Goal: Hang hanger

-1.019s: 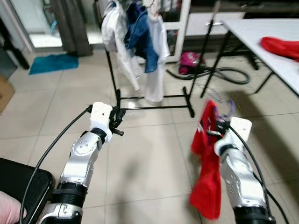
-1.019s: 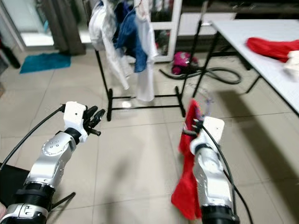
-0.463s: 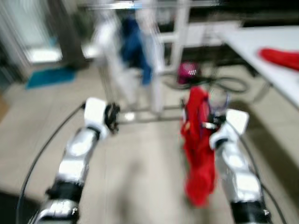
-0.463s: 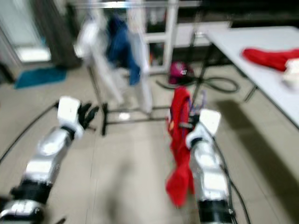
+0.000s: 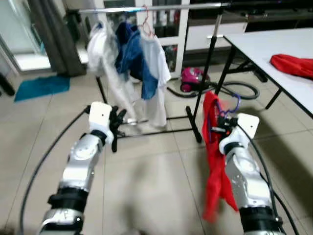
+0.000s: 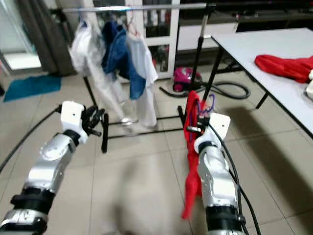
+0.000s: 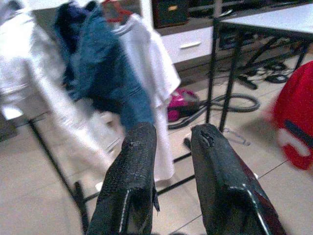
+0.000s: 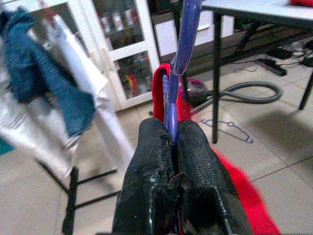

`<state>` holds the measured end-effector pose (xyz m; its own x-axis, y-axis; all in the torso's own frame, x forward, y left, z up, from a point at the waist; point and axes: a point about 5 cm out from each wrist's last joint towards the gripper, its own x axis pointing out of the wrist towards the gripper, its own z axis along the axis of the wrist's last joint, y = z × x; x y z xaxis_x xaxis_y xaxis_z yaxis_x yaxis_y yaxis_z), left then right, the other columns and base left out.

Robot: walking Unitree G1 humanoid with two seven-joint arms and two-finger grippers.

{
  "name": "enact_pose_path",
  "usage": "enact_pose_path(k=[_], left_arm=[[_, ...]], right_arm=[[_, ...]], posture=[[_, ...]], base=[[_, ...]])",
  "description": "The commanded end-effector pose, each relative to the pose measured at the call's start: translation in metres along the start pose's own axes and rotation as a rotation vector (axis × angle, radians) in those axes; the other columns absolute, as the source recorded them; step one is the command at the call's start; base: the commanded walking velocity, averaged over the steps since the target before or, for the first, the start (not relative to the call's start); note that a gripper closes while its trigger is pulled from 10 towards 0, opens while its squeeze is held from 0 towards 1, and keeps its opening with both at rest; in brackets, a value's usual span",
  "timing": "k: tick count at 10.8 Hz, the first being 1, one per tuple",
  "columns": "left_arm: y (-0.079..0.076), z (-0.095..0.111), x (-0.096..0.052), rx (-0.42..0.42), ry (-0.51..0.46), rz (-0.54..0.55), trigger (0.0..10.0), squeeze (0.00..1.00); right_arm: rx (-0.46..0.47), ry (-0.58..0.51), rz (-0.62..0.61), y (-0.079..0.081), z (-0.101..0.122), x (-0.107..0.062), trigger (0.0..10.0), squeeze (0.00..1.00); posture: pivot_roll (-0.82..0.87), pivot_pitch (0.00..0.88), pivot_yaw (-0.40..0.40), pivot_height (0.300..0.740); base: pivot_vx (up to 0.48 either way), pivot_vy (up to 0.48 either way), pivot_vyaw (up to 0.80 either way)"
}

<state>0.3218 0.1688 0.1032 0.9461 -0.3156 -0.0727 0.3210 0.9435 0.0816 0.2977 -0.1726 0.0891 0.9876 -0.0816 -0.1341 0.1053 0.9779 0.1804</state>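
My right gripper (image 5: 220, 127) is shut on a purple hanger (image 5: 234, 105), and a red garment (image 5: 215, 166) droops from the hanger down past my forearm. In the right wrist view the fingers (image 8: 156, 147) pinch the purple hanger (image 8: 183, 39) upright. Ahead stands a black clothes rack with a metal rail (image 5: 161, 7). White and blue clothes (image 5: 132, 54) hang at the rail's left part. My left gripper (image 5: 117, 125) is open and holds nothing, raised at chest height short of the rack's foot.
A white table (image 5: 274, 44) with a red cloth (image 5: 293, 63) stands to the right. A pink vacuum cleaner (image 5: 191, 78) and its hose lie behind the rack. A thin hanger (image 8: 227, 129) lies on the tiles near the rack post (image 5: 209, 54). A blue mat (image 5: 41, 87) is far left.
The camera has tilted up and the rack now looks closer, with its rail in sight. The right gripper still holds the hanger with the red garment. The left gripper stays open.
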Motion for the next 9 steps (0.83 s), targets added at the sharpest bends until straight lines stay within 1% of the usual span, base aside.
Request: enact_pose_path(k=[1, 7, 9], left_arm=[[-0.0063, 0.0057, 0.0049, 0.003, -0.02, -0.019, 10.0, 0.0], [-0.0088, 0.0052, 0.0052, -0.008, -0.026, -0.018, 10.0, 0.0], [-0.0095, 0.0049, 0.0052, -0.009, -0.026, -0.02, 10.0, 0.0]], right_arm=[[-0.01, -0.033, -0.016, -0.0075, 0.0065, 0.0005, 10.0, 0.0], [-0.033, -0.051, 0.005, -0.0052, 0.0099, 0.0031, 10.0, 0.0], [-0.026, -0.053, 0.012, -0.0037, 0.0102, 0.0032, 10.0, 0.0]], posture=[[0.02, 0.0, 0.037, 0.74], [0.02, 0.0, 0.028, 0.74], [0.02, 0.0, 0.026, 0.74]], base=[[0.45, 0.0, 0.0], [0.449, 0.0, 0.0], [0.448, 0.0, 0.0]])
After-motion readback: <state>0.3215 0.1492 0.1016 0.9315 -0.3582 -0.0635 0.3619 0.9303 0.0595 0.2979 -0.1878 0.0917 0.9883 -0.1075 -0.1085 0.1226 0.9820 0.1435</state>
